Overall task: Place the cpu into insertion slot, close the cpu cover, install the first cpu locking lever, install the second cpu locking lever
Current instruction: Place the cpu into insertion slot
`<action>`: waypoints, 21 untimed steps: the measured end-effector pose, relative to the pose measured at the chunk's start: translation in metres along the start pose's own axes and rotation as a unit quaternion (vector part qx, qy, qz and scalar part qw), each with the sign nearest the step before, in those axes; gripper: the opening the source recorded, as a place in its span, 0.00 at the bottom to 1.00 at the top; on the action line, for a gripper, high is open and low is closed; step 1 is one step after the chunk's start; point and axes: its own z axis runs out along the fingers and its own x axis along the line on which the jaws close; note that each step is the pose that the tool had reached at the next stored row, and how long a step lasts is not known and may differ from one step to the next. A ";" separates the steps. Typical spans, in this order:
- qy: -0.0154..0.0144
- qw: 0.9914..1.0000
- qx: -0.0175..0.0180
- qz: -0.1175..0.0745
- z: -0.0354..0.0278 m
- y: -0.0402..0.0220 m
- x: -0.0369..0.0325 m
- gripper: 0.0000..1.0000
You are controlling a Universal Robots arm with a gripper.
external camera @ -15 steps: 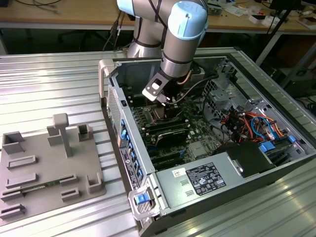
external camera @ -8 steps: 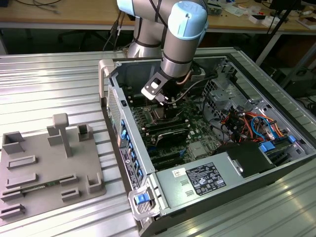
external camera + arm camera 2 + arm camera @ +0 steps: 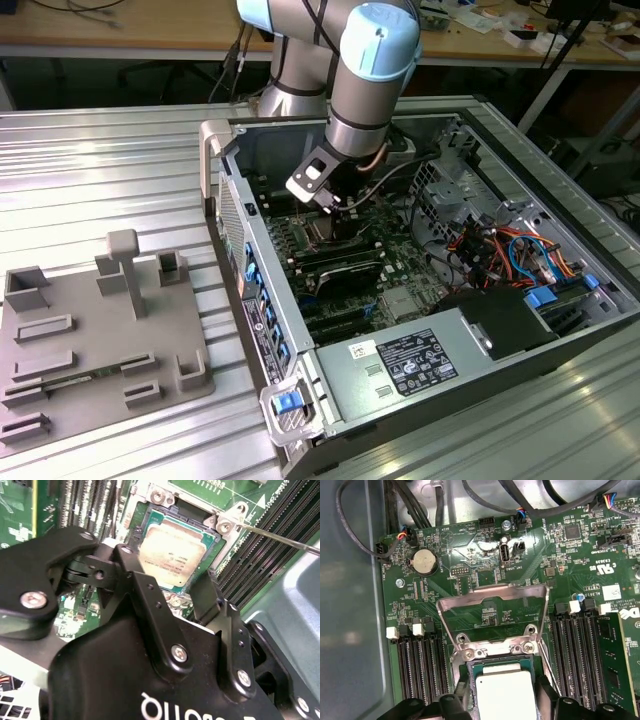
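Up close in the second wrist view, the black two-fingered gripper hangs right over the socket. Its fingers are spread wide, one on each side of the chip. Whether they touch its edges cannot be told.

And there is the cpu, a small flat square chip with a pale silvery metal top. It lies flat in the insertion slot, the square socket with the silver metal rim. The metal top faces up and the edges run square to that rim. It looks close to square, so no long axis stands out. A thin silver wire lever slants away from one socket corner, out over the long black memory slots.

The first wrist view looks across the green circuit board and brings in the cpu cover, a thin silver frame plate with a big square window. It stands swung up and open, hinged at the socket edge farthest from the gripper, with board showing through the window. Beyond it sits a round silver coin battery.

The exterior view gives the wider scene. The grey and pale-blue robot arm reaches down into an open computer case lying on a ribbed metal table. A grey fixture tray rests at the exterior view's left.
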 end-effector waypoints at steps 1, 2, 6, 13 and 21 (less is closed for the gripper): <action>0.000 1.000 0.000 0.000 -0.0001 0.0000 -0.0001 0.67; -0.001 1.000 0.000 0.000 -0.0004 0.0000 -0.0003 0.67; -0.001 1.000 0.000 0.000 -0.0004 -0.0005 -0.0003 0.67; 0.000 1.000 0.000 -0.006 -0.0009 -0.0075 -0.0013 0.67; -0.001 1.000 0.001 -0.006 -0.0011 -0.0080 -0.0014 0.63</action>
